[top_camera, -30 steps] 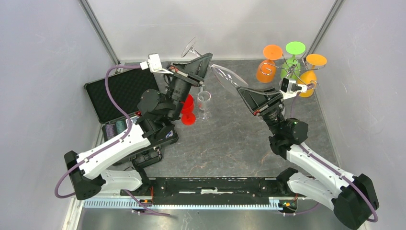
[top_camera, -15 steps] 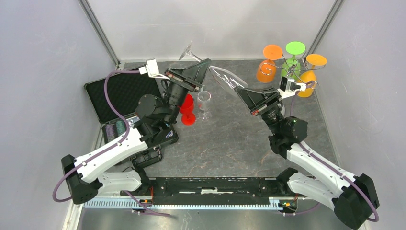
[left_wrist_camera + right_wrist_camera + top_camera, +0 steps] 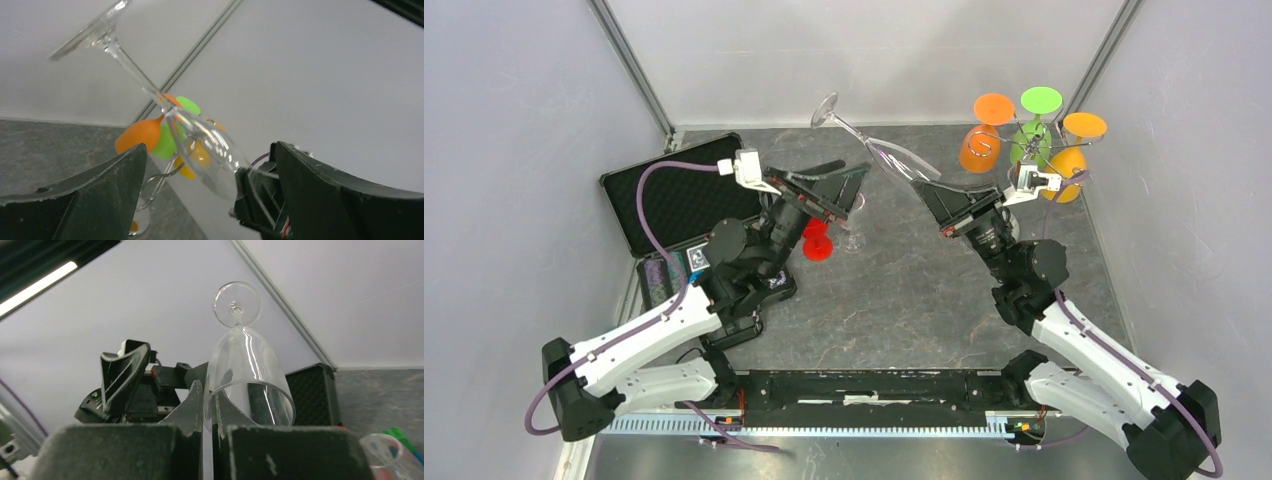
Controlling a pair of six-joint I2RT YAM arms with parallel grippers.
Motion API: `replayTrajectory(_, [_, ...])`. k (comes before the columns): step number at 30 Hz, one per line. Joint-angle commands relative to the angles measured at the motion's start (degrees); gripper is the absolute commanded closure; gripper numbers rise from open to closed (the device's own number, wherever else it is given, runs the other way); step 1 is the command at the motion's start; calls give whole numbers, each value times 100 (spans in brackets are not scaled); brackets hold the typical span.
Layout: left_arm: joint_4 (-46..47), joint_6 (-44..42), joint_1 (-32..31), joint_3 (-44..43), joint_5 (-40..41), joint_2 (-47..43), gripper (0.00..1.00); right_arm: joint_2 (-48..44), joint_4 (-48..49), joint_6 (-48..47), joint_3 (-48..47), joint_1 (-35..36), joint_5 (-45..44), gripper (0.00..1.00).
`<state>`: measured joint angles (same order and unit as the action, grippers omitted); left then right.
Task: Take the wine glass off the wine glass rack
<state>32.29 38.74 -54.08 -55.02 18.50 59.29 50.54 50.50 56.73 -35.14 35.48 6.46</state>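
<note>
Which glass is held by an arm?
The large clear glass, pinched at its rim by the right fingers; only it is off rack and table.

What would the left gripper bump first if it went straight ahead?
Probably the clear wine glass the right gripper holds; it sits straight ahead of the left gripper, though depth is unclear.
</note>
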Motion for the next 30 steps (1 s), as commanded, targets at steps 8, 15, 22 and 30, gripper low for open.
replayTrajectory(8, [-1124,-1262,126,1470,307,-1672,0,-249,-2765,-1888,-1202,22,-261,100])
replayTrajectory(15, [-2734,-1926,135,1066,1066,-2034,0,-215,-5387,-3386,-2192,35,-788,100])
replayTrajectory(22, [-3177,-1984,138,1118,1523,-2208,0,-145,-7126,-4456,-3020,33,-1209,100])
replayTrajectory(30, [-4482,-2480,140,352,1497,-1922,0,530,-8827,-5547,-3928,82,-927,100])
